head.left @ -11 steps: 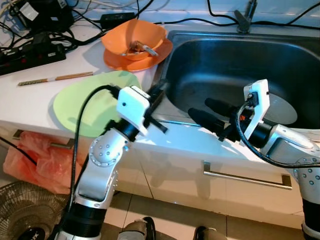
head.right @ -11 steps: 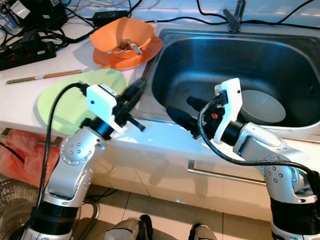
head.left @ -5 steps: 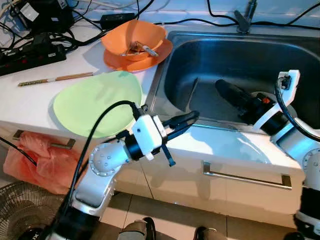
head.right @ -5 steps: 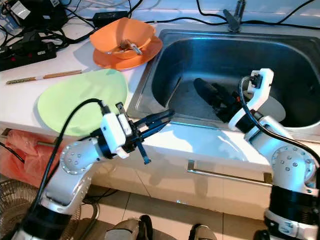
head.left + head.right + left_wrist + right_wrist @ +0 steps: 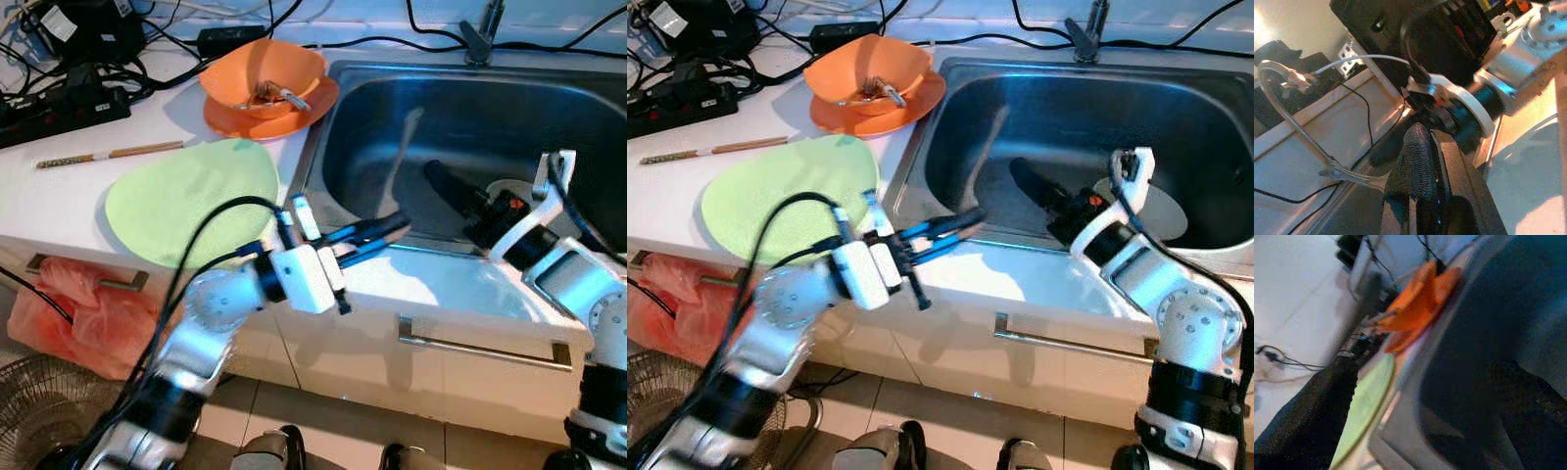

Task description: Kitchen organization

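Observation:
An orange bowl (image 5: 263, 70) holding a utensil sits on an orange plate (image 5: 225, 116) at the back of the white counter. In front of it lie a pale green plate (image 5: 191, 201) and a chopstick (image 5: 108, 154). A white plate (image 5: 1166, 211) lies in the steel sink (image 5: 392, 108). My left gripper (image 5: 392, 233) reaches right, low over the sink's front rim, its fingers together and holding a spoon. My right gripper (image 5: 438, 176) is above the basin beside the white plate. Its fingers (image 5: 1308, 421) stand wide apart in the right wrist view, with nothing between them.
A faucet (image 5: 482, 34) stands behind the sink. A black power strip (image 5: 59, 110) and tangled cables crowd the counter's back left. Below the counter are a drawer handle (image 5: 485, 351), a red plastic bag (image 5: 73, 318) and a floor fan (image 5: 49, 416).
My right gripper has gone from the sink's front rim out over the basin toward the white plate. My left arm has swung down and right, laying its gripper along the front rim.

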Tool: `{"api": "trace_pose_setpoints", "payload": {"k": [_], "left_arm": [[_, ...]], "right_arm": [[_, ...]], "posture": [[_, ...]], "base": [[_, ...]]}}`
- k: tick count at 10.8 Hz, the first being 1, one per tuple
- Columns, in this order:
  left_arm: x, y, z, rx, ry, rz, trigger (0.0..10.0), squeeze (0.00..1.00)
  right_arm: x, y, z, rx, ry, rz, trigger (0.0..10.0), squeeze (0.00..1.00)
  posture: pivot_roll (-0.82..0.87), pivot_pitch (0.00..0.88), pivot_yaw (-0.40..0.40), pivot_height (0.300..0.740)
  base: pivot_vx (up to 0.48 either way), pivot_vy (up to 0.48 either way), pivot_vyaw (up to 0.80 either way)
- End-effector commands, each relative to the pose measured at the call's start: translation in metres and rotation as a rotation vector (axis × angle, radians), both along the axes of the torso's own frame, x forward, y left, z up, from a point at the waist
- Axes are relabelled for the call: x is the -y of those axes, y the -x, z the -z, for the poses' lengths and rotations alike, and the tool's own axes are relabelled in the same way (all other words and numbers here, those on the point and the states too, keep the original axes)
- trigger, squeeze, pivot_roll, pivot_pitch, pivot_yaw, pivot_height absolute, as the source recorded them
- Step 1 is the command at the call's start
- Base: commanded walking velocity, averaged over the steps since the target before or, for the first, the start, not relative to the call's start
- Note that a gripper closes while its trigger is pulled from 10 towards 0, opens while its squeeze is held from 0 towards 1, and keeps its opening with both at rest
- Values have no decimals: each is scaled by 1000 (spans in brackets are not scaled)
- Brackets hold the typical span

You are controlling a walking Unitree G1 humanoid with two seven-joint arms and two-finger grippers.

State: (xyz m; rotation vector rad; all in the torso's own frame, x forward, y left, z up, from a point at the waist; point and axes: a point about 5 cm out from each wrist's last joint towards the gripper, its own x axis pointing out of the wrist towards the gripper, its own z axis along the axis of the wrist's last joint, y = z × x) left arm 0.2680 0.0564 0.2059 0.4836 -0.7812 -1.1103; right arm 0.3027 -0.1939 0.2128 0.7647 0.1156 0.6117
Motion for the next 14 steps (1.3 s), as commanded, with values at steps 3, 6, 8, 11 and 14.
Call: {"api": "trace_pose_setpoints", "payload": {"k": [3, 6, 8, 11, 14], "left_arm": [[8, -2, 5, 33, -19, 28, 0, 0], [13, -1, 8, 49, -15, 46, 0, 0], [16, -2, 12, 42, -18, 48, 0, 0], [23, 2, 13, 55, -19, 76, 0, 0], [22, 1, 13, 62, -21, 62, 0, 0]], "right_arm": [[-2, 5, -13, 70, 6, -41, 10000, 0], [-7, 5, -13, 66, 6, -71, 10000, 0], [-19, 1, -10, 63, 55, -138, 10000, 0], [-26, -6, -8, 59, 77, -171, 2353, 0], [-33, -7, -9, 78, 82, -198, 0, 0]], "posture": [[-26, 151, 83, 740], [-27, 151, 82, 740], [-30, 153, 92, 740], [-36, 155, 93, 740], [-27, 156, 89, 740]], "base": [[0, 0, 0], [0, 0, 0], [0, 0, 0], [0, 0, 0], [0, 0, 0]]}}
